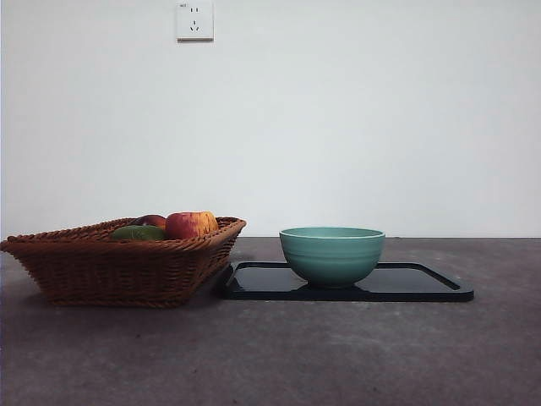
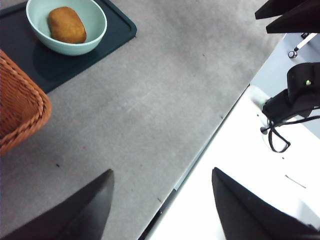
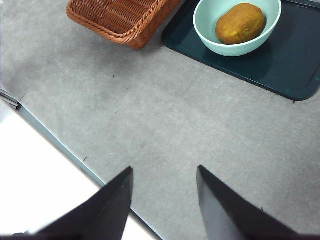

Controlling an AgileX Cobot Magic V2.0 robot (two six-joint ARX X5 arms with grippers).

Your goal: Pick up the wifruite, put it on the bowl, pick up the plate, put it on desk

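Note:
The orange-brown wifruite (image 2: 67,24) (image 3: 240,23) lies inside the teal-green bowl (image 1: 331,254) (image 2: 95,37) (image 3: 210,30); the front view hides it behind the bowl's wall. The bowl stands on a glossy black tray (image 1: 406,283) (image 2: 115,30) (image 3: 280,65) on the dark grey desk (image 1: 338,355) (image 2: 140,110) (image 3: 165,115). No separate plate is in view. My left gripper (image 2: 162,172) hangs open and empty over the desk's near edge, far from the bowl. My right gripper (image 3: 165,168) is likewise open and empty above the near edge. Neither arm shows in the front view.
A brown wicker basket (image 1: 118,262) (image 2: 17,105) (image 3: 120,17) stands left of the tray, touching its corner, with a red-yellow apple (image 1: 190,224) and a green fruit (image 1: 135,233) inside. White floor and a black device (image 2: 295,95) lie beyond the desk's edge.

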